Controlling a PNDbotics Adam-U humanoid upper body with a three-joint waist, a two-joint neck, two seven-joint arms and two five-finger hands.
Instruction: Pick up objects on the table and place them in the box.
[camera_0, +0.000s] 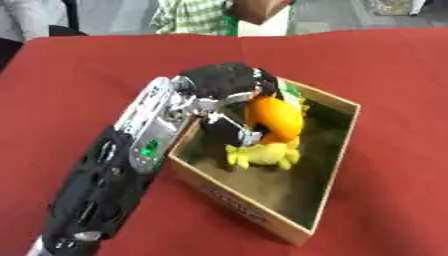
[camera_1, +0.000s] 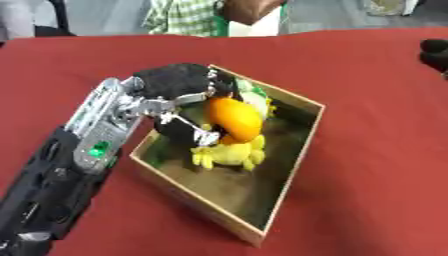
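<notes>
Left hand: black hand with silver joints (camera_0: 229, 95), reaching in from lower left over the near-left wall of the box, fingers and thumb curled round the orange rounded object, holding it.
Left arm: black forearm with silver wrist section and a small green light (camera_0: 150, 147), runs from bottom-left corner up to the box rim.
Held item: smooth orange rounded object (camera_1: 234, 118), inside the box outline, above the yellow toy and touching or just over it; cannot tell which.
Box: shallow open wooden box with light tan walls and dark inner floor (camera_0: 337, 165), sits askew on the cloth, one corner toward the camera; dark lettering on its near outer wall, not readable.
Box contents: yellow plush-like toy with lumpy limbs (camera_0: 259, 155) lying on the box floor under the orange object; something green and white (camera_1: 255, 95) at the far-left corner behind the hand, shape unclear.
Surface: table covered in dark red cloth (camera_0: 79, 75).
Right hand: only a dark shape at the right edge, upper part, in the right eye view (camera_1: 434, 52); well apart from the box; cannot tell finger state.
</notes>
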